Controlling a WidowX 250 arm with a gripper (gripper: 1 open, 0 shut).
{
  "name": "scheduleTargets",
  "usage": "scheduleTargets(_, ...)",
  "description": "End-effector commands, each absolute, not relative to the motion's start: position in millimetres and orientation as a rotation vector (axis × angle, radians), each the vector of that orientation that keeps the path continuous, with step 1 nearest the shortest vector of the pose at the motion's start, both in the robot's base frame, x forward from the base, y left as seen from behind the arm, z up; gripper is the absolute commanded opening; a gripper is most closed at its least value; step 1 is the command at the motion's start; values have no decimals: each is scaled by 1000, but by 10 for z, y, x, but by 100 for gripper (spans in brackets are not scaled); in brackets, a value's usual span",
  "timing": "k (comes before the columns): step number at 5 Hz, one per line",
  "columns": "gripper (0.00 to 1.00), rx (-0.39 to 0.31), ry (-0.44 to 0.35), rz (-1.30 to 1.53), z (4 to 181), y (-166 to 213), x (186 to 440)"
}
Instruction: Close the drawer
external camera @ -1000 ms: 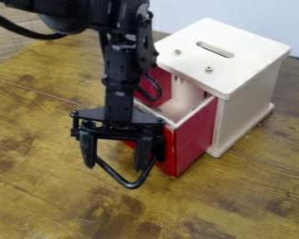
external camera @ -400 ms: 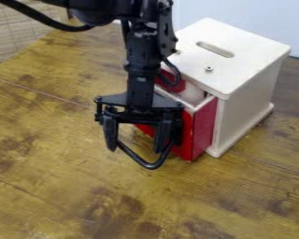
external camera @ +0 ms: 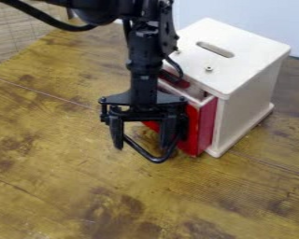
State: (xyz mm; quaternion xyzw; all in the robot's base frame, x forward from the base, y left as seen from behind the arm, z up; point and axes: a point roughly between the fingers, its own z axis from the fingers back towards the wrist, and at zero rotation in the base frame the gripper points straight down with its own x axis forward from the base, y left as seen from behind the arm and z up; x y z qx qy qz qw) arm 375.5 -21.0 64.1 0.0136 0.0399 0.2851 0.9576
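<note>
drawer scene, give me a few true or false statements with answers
1. The red drawer is fully shut in the white cabinet. False: it still sticks out a little.
2. The gripper is open. True.
3. The gripper holds a block. False: it holds nothing; its fingers hang by the black handle.
4. The cabinet top has a slot. True.
5. The table is bare metal. False: it is worn wood.

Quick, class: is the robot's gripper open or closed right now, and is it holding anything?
Gripper: open, fingers spread above the black handle of the red drawer; nothing held.
</note>
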Motion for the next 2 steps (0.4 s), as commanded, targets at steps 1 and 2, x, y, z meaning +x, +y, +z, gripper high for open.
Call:
scheduleTargets(1,100,13,44,658,819,11,3724)
scheduleTargets(2,100,11,47,662,744,7,3704)
